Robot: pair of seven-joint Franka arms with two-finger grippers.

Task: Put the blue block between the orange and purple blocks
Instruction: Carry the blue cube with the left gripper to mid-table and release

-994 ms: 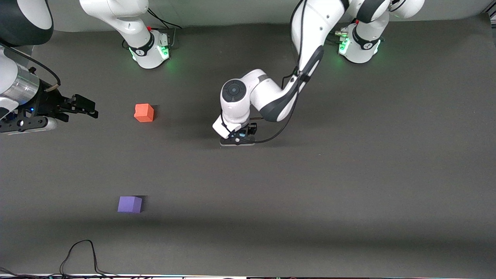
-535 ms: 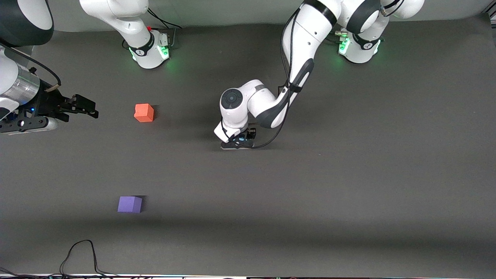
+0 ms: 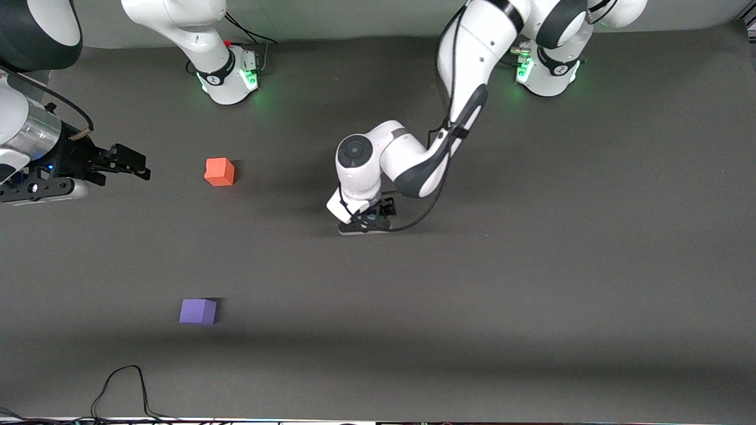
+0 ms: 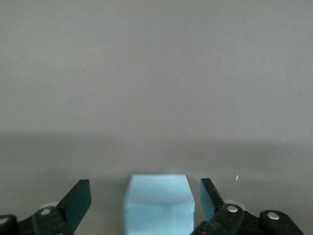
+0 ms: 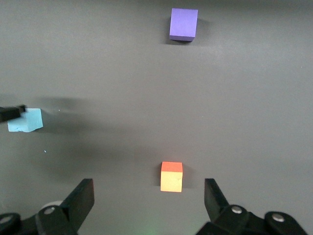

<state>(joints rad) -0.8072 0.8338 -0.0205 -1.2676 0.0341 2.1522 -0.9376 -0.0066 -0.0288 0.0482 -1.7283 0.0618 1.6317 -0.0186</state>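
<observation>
Front view shows the left arm reaching from its base down to the middle of the dark grey bench (image 3: 531,265), elbow folded and wrist turned down, so the left end effector (image 3: 369,219) sits low at the surface. Its wrist view shows the blue block (image 4: 159,203) lying on the bench between the two fingers (image 4: 78,198), with a gap on each side, so the end effector is spread and grasps nothing. The right arm waits at its end of the bench, and the right end effector (image 3: 121,160) hangs above the surface with its fingers (image 5: 83,198) spread wide and empty. The orange block (image 3: 220,172) lies toward the right arm's end, well apart from the blue block. The purple block (image 3: 198,311) lies nearer to the front camera than the orange one. A black cable (image 3: 121,389) loops on the bench near its front edge
</observation>
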